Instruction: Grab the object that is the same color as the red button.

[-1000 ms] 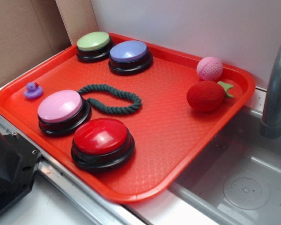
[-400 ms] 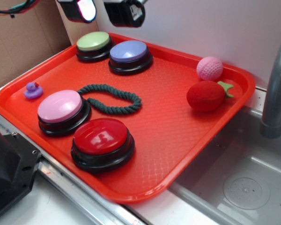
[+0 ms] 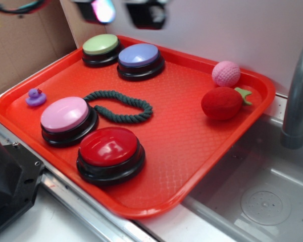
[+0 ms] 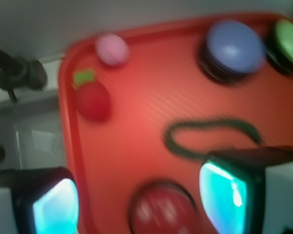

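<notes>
**Fingers high over the far edge, red plush toy not yet approached**

Your target is the red plush toy, lying on the tray at about 3 o'clock, green stem pointing toward the right rim. It matches the red button at the tray's 7 o'clock. Don't confuse it with the pink ball, which sits just beside the toy on the far side; I can't tell whether they touch.

Fingers are at the very top of the exterior view, over the 12 o'clock end above the green button and purple button. They hang well apart from the toy. In the wrist view the two pads stand wide with the red button showing between them, holding nothing. My read: that height is there to clear the buttons before you cross toward 3 o'clock.

Other clutter: green rope loop mid-tray, pink button and a small purple duck on the 9 o'clock side. None of it sits between the fingers and the toy, as far as I can judge.

What's hard to see:
- Fingers are cropped by the frame top and motion-blurred, so height over the tray is unclear.
- Wrist view is smeared; toy shows only as a red blob with a green patch.
- Arm itself is out of frame.
- The toy's underside is hidden.
</notes>
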